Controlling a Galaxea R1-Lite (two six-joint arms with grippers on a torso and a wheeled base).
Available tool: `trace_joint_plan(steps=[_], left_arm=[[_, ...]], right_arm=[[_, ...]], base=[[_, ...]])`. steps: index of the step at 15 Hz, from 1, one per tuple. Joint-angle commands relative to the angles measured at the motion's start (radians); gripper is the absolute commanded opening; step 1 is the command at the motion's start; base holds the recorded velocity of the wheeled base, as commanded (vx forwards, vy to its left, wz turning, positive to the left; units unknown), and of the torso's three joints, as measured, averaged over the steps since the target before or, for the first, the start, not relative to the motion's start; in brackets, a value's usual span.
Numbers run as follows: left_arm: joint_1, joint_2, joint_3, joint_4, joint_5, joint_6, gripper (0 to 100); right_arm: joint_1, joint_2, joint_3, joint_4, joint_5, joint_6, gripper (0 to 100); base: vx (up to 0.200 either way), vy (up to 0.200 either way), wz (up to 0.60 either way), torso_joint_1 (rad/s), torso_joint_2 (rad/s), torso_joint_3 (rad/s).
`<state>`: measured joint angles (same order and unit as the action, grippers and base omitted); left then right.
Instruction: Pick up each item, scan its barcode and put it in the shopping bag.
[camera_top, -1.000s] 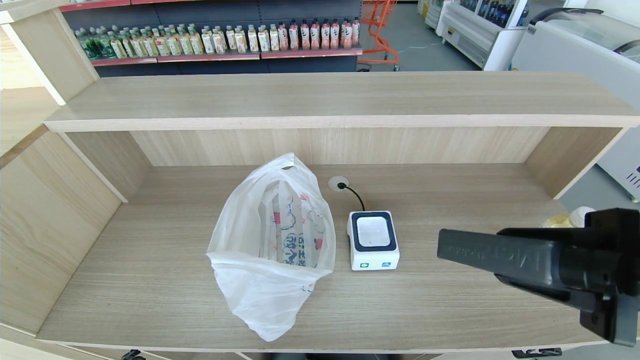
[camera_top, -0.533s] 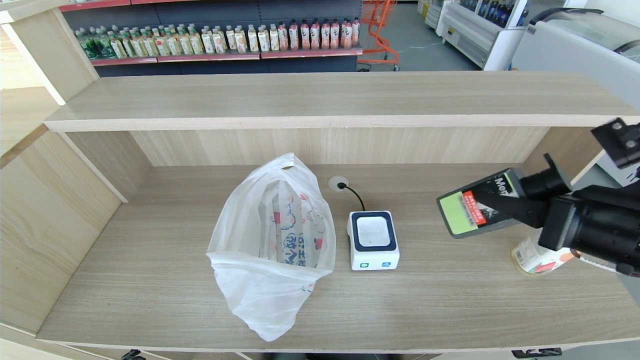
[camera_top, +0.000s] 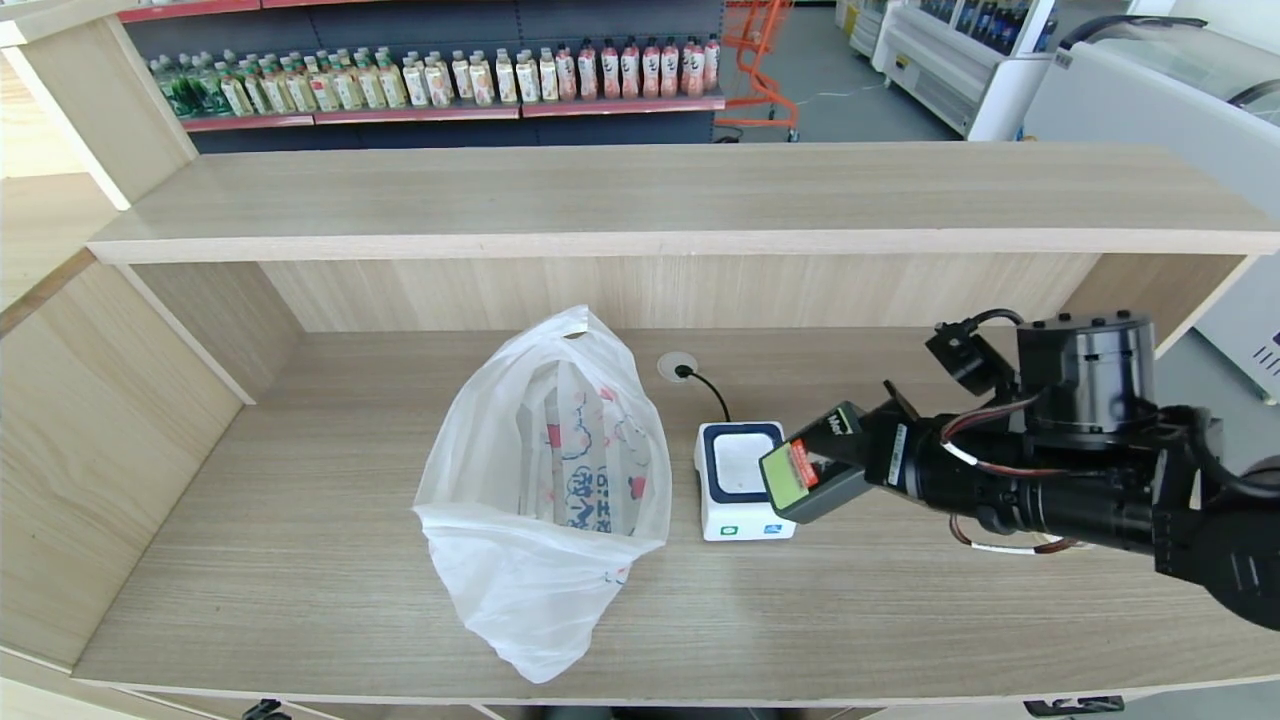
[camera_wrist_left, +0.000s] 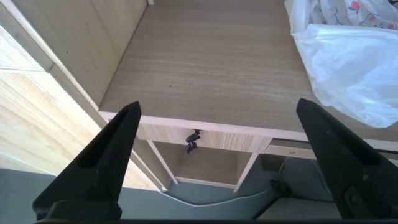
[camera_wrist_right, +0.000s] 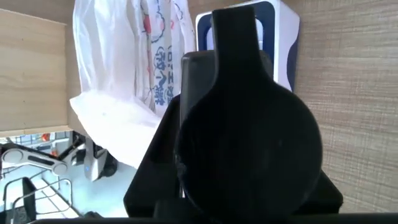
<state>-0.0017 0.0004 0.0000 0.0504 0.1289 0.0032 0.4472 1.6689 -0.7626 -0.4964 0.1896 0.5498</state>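
Now | right claw (camera_top: 852, 457) clamps box (camera_top: 797, 482) by scanner (camera_top: 738, 466); left claw (camera_wrist_left: 217, 107) gapes, holding nothing

Three views, one bench (camera_top: 300, 560).
Head view looks down from above; left wrist view faces the bench edge between the left fingers (camera_wrist_left: 93, 168); right wrist view looks closely past the right fingers (camera_wrist_right: 233, 37); all share the shopping bag (camera_top: 545, 520).

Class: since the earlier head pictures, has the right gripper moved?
Yes. The right gripper, shut on the box, moved toward the robot's left, up to the scanner's right side.
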Motion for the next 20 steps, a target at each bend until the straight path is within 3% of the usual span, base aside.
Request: trace_joint_plan(steps=[1,13,16,20], left_arm=[[0.000,0.000,0.000,0.000,0.001,0.000,100],[0.000,0.000,0.000,0.000,0.001,0.000,100],[0.002,0.000,0.000,0.000,0.001,0.000,100],[0.000,0.000,0.000,0.000,0.000,0.000,100]], right_arm=[[0.002,0.117,-0.067,0.001,0.001,0.007,0],[0.022,0.215,-0.150,-0.001,-0.004,-0.001,0],[0.050,0.083,-0.170,-0.004,-0.001,-0.005,0],[0.084,-0.152,-0.116,-0.013,-0.005,-0.347,0]], base=[[0.000,0.000,0.00,0.000,0.00,0.000],[0.000,0.000,0.00,0.000,0.00,0.000],[0.000,0.000,0.00,0.000,0.00,0.000],[0.000,0.000,0.00,0.000,0.00,0.000]])
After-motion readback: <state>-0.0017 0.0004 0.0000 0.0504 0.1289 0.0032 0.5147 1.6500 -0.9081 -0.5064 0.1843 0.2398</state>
